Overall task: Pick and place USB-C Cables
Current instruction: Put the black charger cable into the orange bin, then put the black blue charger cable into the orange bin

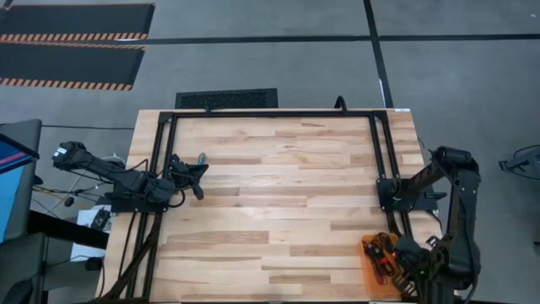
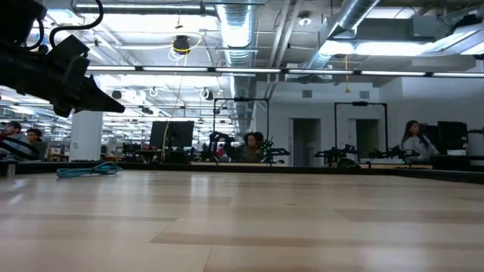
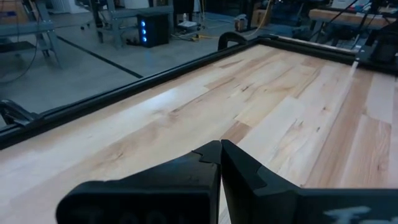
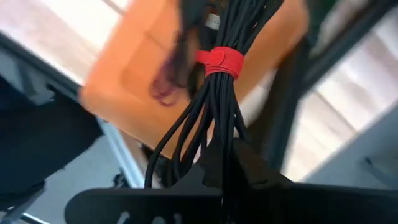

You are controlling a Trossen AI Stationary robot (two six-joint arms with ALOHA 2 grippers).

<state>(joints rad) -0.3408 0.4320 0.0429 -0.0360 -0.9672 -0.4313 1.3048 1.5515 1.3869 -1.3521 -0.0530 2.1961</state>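
Observation:
A teal coiled cable (image 1: 201, 158) lies on the table near its left side, also in the low view (image 2: 87, 171). My left gripper (image 1: 196, 176) hovers just on the near side of it, above the wood (image 2: 98, 100), fingers shut on nothing (image 3: 221, 152). My right gripper (image 1: 396, 263) is at the table's near right corner over an orange bin (image 1: 368, 253), shut on a black cable bundle (image 4: 214, 106) tied with a red strap (image 4: 219, 61). Dark and red cables (image 1: 384, 252) lie in the bin. My right gripper pinches the black cable bundle between its two fingers (image 4: 249, 171) at one looped end (image 4: 225, 146), a little back from the red strap. The strands run along the fingers and out past their tips. The bundle is lifted clear, over the orange bin (image 4: 124, 68).
A black metal frame (image 1: 270, 113) runs along the table's far edge and down both sides. The wide middle of the wooden top (image 1: 287, 194) is bare. A black frame bar (image 4: 292, 93) passes close to the held bundle. People and benches show in the room behind.

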